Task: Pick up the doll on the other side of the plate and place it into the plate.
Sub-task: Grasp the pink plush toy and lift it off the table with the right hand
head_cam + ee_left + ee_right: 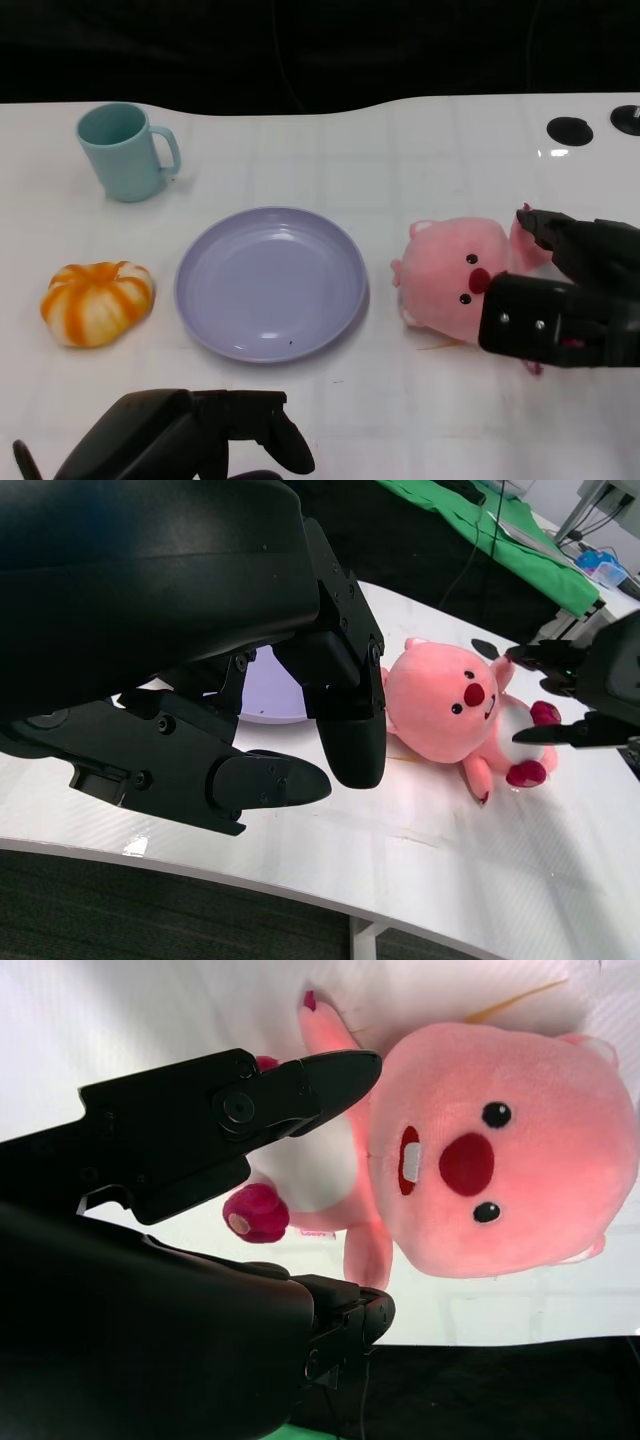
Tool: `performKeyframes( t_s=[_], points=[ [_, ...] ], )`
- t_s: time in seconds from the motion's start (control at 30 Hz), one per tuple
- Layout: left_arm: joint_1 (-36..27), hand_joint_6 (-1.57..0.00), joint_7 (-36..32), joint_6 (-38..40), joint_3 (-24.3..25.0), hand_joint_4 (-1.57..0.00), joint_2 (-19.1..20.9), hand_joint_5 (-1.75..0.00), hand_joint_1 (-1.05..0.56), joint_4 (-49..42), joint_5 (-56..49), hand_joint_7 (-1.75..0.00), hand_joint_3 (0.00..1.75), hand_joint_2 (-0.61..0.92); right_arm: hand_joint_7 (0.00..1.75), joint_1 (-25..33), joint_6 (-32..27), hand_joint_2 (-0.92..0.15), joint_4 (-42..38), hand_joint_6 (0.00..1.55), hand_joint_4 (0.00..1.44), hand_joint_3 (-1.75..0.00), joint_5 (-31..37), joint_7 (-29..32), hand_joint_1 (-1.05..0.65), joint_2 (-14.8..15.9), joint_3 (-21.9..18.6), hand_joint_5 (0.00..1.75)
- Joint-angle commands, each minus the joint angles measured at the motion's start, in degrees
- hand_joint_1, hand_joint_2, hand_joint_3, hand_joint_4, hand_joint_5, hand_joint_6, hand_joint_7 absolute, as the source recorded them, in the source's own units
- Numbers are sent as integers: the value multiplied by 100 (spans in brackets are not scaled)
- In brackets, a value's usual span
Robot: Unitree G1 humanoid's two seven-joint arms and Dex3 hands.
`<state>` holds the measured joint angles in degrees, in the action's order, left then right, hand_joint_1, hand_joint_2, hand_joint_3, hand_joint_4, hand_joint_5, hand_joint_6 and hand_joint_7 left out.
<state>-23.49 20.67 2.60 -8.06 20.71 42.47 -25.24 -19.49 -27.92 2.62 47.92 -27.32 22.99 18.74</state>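
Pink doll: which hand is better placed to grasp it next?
Right. The right hand is open with its fingers either side of the pink doll, while the left hand is on the near side of the plate.

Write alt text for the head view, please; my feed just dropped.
The right hand reaches around a pink plush doll lying right of an empty lavender plate. A striped orange pumpkin toy and teal mug sit left; the left hand rests low.

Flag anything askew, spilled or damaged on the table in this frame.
Nothing spilled or damaged. The pink doll lies on its back beside the plate, as expected before pickup. The mug stands upright and the orange toy pumpkin sits flat.
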Motion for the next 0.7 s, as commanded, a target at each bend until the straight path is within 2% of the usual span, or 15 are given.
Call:
performKeyframes(
  t_s=[0.03,0.4,0.7],
  points=[
    [-41,-72,-79,-42,30,-61,22,-169,-21,-2,-72,-89,37,92,1,-250,-49,-92,-358,6,0,-16,-107,128,-87,-72,-31,14],
    [-69,-70,6,60,67,-59,-3,-172,-20,133,-63,-90,37,92,5,-528,-47,-92,-898,16,3,-13,-253,78,-87,-126,211,17],
    [-99,-71,27,155,50,-60,-2,-172,-21,239,-85,-90,37,92,4,-819,-42,-92,-1295,19,2,-15,-372,-167,-86,-124,368,18]
  ],
)
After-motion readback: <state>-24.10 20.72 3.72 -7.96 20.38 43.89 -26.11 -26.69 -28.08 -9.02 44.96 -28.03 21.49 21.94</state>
